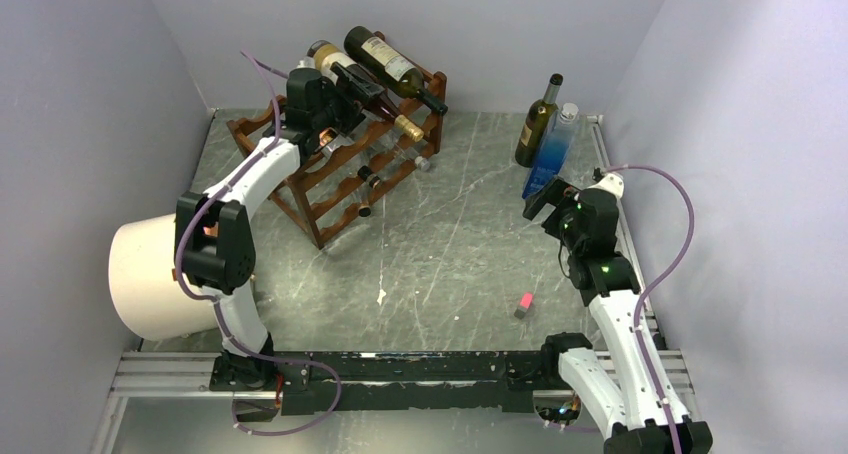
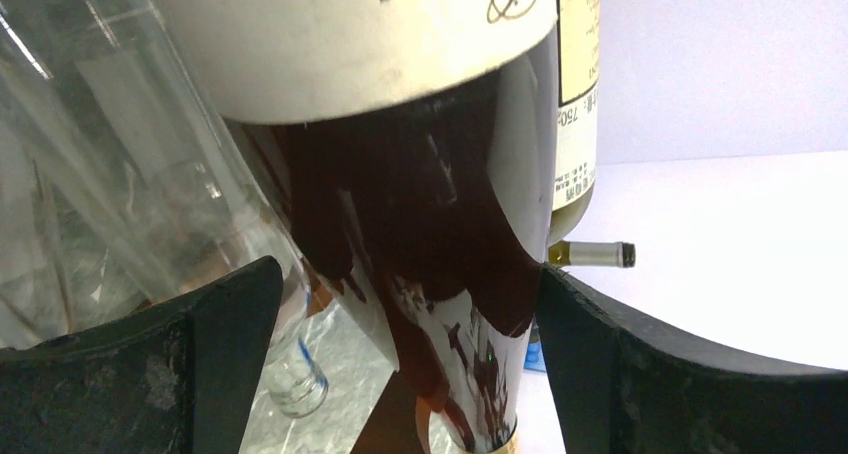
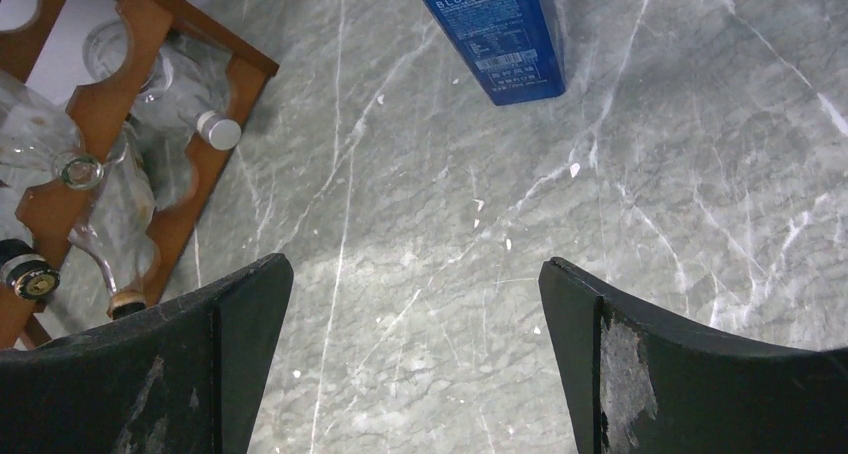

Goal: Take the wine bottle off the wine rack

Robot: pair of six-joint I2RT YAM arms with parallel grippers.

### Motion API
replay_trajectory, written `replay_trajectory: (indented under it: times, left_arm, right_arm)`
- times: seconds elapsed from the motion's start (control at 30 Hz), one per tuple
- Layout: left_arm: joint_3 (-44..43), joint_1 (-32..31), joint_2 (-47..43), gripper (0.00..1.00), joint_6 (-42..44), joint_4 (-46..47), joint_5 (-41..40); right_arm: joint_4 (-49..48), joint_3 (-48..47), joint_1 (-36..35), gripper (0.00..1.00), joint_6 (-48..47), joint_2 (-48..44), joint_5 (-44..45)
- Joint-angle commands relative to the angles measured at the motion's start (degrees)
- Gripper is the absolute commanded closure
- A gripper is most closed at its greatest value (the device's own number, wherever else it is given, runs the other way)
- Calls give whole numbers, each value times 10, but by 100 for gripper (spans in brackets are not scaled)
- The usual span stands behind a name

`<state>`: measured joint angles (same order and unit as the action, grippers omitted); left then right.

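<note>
The reddish-brown wine rack [image 1: 330, 186] stands at the back left, and its end shows in the right wrist view [image 3: 110, 114]. On its top tier lies a dark wine bottle [image 1: 328, 60] with a cream label, its gold-foiled neck pointing right. My left gripper [image 1: 360, 86] is open around this bottle's shoulder [image 2: 430, 204]. In the left wrist view [image 2: 410, 274] the right finger [image 2: 640, 374] is at the glass and the left finger [image 2: 200, 354] stands apart from it. My right gripper [image 1: 540, 202] [image 3: 415, 269] hangs open over bare table, nothing between its fingers.
A second labelled bottle [image 1: 392, 66] [image 2: 575, 84] lies beside the first. Clear empty bottles [image 3: 130, 204] fill lower tiers. An upright green bottle [image 1: 540, 119] and a blue BLUE DASH bottle [image 1: 555, 144] [image 3: 500, 24] stand back right. A white tub [image 1: 150, 274] sits left, a pink block [image 1: 523, 305] near front.
</note>
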<state>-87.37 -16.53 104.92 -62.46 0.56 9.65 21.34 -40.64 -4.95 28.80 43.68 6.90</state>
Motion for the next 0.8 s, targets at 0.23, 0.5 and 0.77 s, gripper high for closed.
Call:
replay_trajectory:
  times: [0.23, 0.5, 0.77]
  left_arm:
    - [-6, 18, 28, 8, -34, 153, 23]
    - [-7, 24, 53, 9, -59, 177, 56]
    - [0, 29, 62, 24, -71, 201, 72]
  right_arm:
    - [-7, -5, 2, 0, -30, -12, -29]
    - [-6, -10, 3, 0, -27, -22, -54]
    - [9, -16, 3, 0, -25, -27, -60]
